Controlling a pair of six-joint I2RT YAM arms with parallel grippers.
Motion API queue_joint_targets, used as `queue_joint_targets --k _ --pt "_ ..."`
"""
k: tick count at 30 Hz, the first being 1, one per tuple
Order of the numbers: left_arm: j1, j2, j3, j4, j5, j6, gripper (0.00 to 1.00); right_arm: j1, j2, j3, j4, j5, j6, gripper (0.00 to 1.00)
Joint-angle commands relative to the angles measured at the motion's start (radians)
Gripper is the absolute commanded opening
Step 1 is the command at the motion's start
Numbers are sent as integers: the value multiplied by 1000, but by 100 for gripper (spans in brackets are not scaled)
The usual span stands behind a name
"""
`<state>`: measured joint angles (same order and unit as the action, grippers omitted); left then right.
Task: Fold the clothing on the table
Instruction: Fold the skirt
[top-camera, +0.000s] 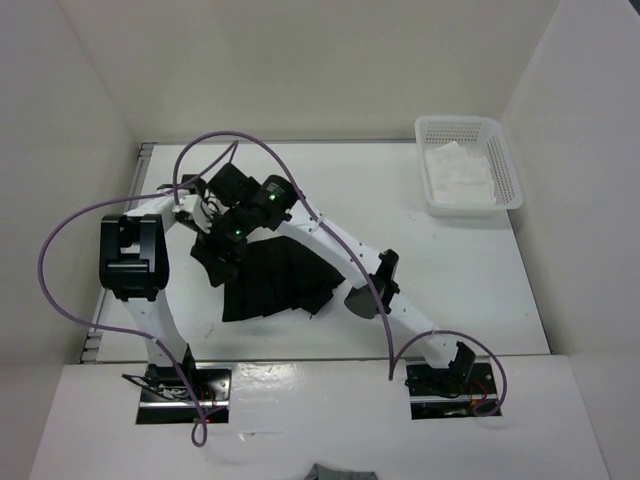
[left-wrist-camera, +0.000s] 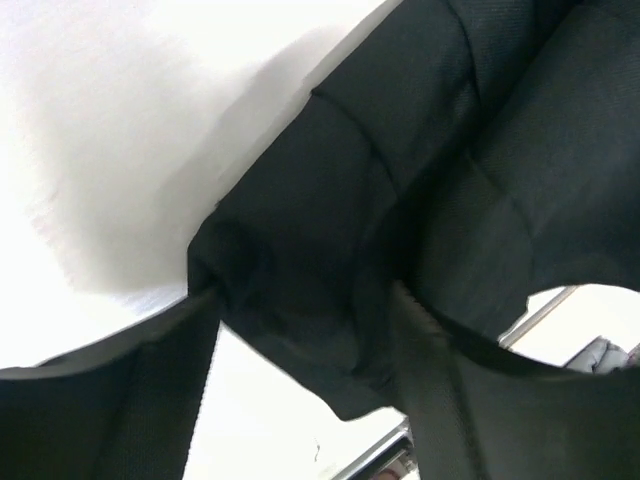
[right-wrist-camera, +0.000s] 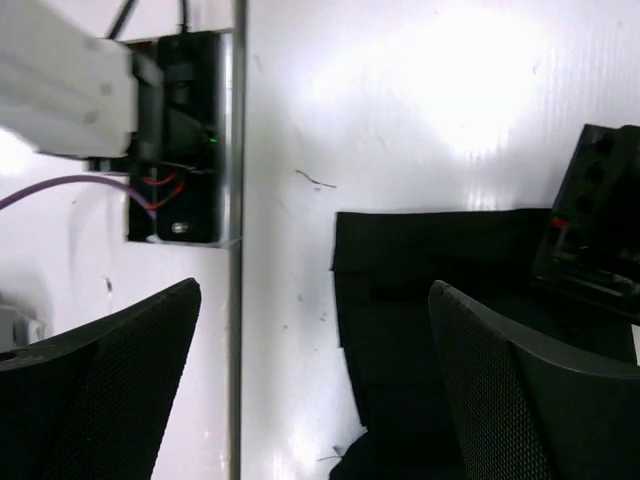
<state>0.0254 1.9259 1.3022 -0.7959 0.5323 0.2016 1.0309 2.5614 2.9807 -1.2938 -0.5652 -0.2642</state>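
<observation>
The left end effector (left-wrist-camera: 300, 296) has jaws apart, the black skirt (left-wrist-camera: 330, 180) bunched between its fingertips; the right end effector (right-wrist-camera: 312, 290) is spread wide, gripping nothing, the skirt's edge beneath it.

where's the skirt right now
In the top view the skirt lies rumpled on the table, left of centre and just ahead of the arm bases. The basket sits well away in the far right corner.

Black pleated fabric skirt (top-camera: 285, 285): upper-left part hidden under black wrist housings (top-camera: 250, 215) from above. Left wrist view: fabric blurred, cropped at top, right. Right wrist view: bottom cut off, part behind right gripper (right-wrist-camera: 315, 290) finger.
</observation>
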Motion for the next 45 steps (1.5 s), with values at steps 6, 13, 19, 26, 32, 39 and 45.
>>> queue_joint_targets --k 6,13,19,26,32,39,45 --pt "142 -171 23 -86 87 50 95 -34 -433 -213 62 120 -49 99" --pt "234 -332 42 -154 87 76 98 -276 -845 -736 296 389 31 99" --pt "243 -588 42 -68 -67 -63 100 -639 -1234 -1340 639 444 190 99" --pt "277 -893 -61 50 -224 -223 100 -894 -1466 -1650 700 562 256 99" --pt "289 -1129 -190 141 -328 -232 100 -1063 -1650 -1844 746 530 257 99" --pt "307 -1228 -285 173 -328 -211 100 -1198 -1813 -1953 766 485 209 99" --pt "317 -1260 -317 144 -295 -174 100 -1247 -1889 -1984 757 502 198 99"
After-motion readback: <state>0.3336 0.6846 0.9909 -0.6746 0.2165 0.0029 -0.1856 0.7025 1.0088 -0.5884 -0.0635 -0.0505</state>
